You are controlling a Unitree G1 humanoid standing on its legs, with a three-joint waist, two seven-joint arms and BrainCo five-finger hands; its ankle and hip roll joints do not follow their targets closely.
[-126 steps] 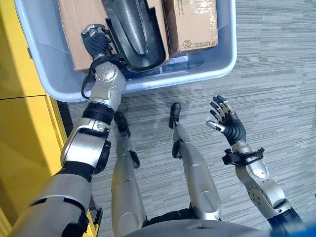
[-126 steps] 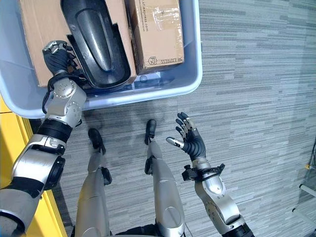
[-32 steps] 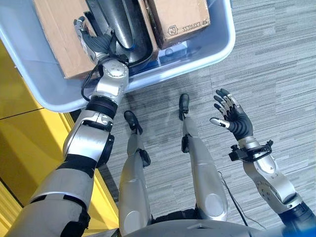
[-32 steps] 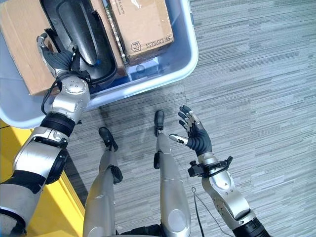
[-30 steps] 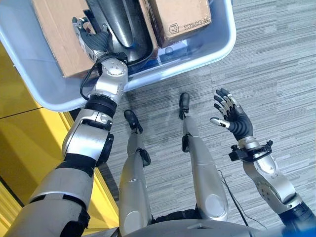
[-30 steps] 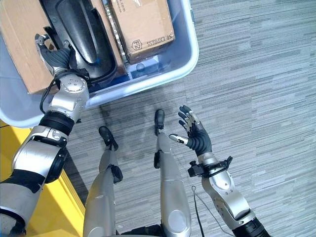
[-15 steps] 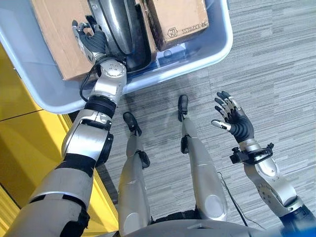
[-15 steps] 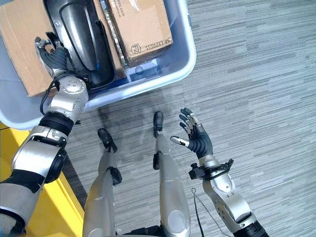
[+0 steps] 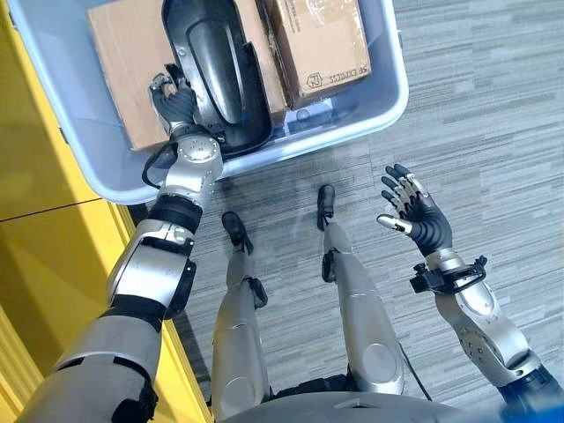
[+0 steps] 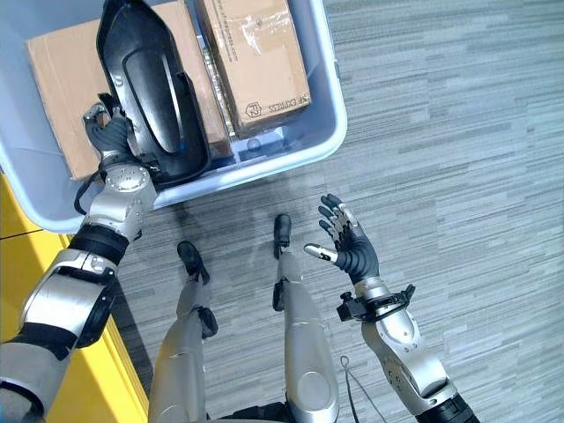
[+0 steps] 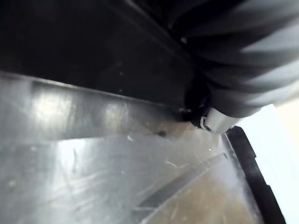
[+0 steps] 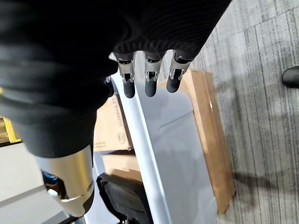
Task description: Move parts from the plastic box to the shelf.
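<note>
A long black moulded part point(image 9: 216, 70) lies in the blue-grey plastic box point(image 9: 339, 123) on the floor, resting on top of a wide cardboard box. My left hand point(image 9: 176, 101) is inside the box at the part's left edge, with its fingers curled over that rim. The left wrist view shows the part's glossy surface point(image 11: 93, 154) pressed close against the hand. My right hand point(image 9: 421, 220) hovers over the carpet to the right of the box, fingers point(image 12: 147, 88) straight and spread, holding nothing.
A wide cardboard box point(image 9: 123, 62) lies under the part's left side, and a smaller one point(image 9: 317, 40) sits to its right. A yellow unit point(image 9: 44, 229) stands along my left, close to the plastic box. Grey striped carpet point(image 9: 493, 106) spreads to the right.
The camera has shifted, so the box sits lower in view. My left hand's fingers, spread a second ago, have curled onto the black part's edge. The right hand has stayed put.
</note>
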